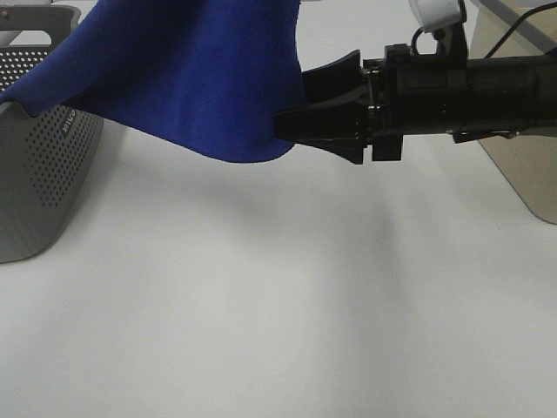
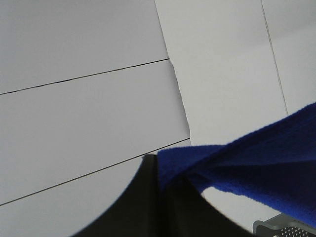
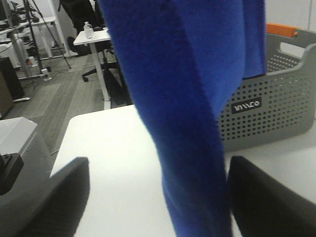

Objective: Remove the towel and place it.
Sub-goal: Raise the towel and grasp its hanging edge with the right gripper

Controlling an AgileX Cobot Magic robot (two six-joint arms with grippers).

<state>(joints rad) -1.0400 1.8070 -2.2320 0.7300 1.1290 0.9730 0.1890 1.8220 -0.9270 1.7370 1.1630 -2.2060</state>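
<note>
The towel [image 1: 191, 78] hangs from left gripper — edge seemingly inside right gripper [image 1: 291, 100].

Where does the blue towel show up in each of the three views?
Exterior high: towel at upper left, spanning top edge to right gripper.
Left wrist: towel stretches from left gripper toward basket.
Right wrist: towel hangs between right gripper's fingers, before basket.
Shared landmark: grey perforated basket.
</note>
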